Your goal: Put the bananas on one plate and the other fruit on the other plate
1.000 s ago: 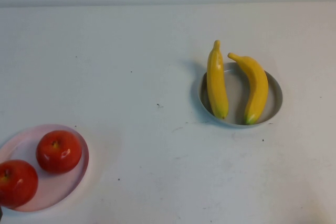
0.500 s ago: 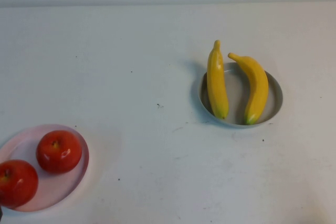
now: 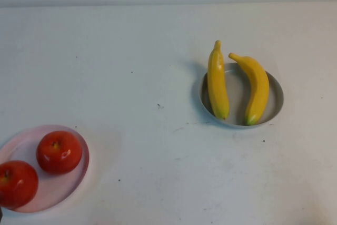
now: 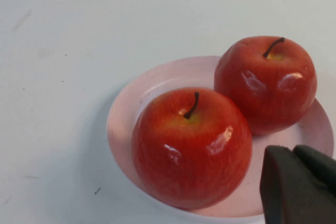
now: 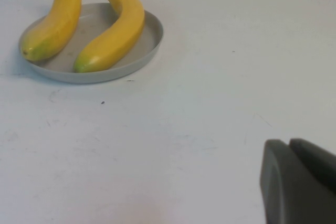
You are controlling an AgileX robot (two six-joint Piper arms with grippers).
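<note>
Two yellow bananas [image 3: 217,80] [image 3: 255,88] lie side by side on the grey-blue plate [image 3: 238,97] at the table's right. Two red apples [image 3: 59,152] [image 3: 16,183] sit on the pale pink plate [image 3: 60,185] at the near left corner. Neither gripper shows in the high view. In the left wrist view my left gripper [image 4: 295,153] is shut and empty, hovering just beside the nearer apple [image 4: 191,148] over the pink plate [image 4: 139,98]. My right gripper [image 5: 290,142] is shut and empty over bare table, well apart from the grey plate [image 5: 152,40] and its bananas [image 5: 113,30].
The white tabletop [image 3: 137,77] stretches between the two plates, marked only by small dark specks. A pale wall edge [image 3: 168,1] runs along the back.
</note>
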